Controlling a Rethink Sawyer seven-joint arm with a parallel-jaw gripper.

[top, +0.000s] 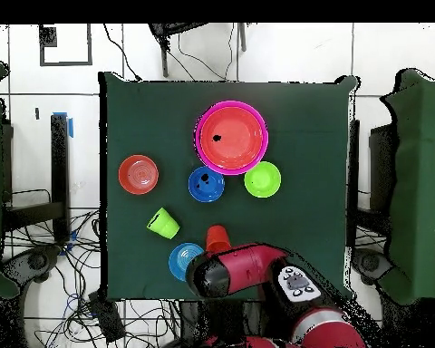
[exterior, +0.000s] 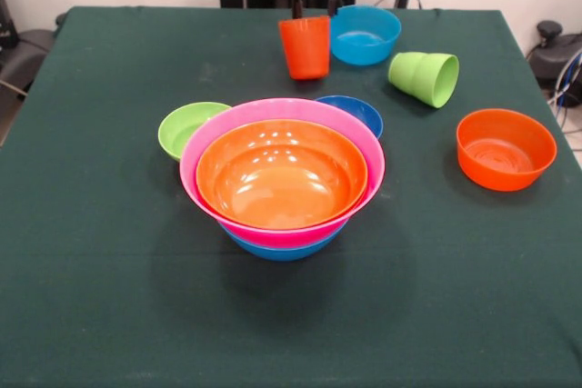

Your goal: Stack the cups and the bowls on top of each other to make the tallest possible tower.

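The tower (exterior: 282,174) stands mid-table: an orange bowl nested in a pink one, nested in a blue one; in the overhead view the tower (top: 231,138) is at the top. An orange cup (exterior: 305,45) stands upright at the far side. My gripper (exterior: 315,6) hangs open just over and behind its rim, one black finger (exterior: 297,8) at the left and the other at the cup's right edge. A lime-green cup (exterior: 425,77) lies on its side. Loose bowls: blue (exterior: 364,34), small blue (exterior: 356,110), lime-green (exterior: 191,127), orange (exterior: 505,147).
The blue bowl (top: 183,260) sits right beside the orange cup (top: 217,238), under my arm (top: 235,272). The green cup (top: 163,222) lies close by. The dark green cloth (exterior: 109,297) ends at the table's edges, with cables and chairs beyond.
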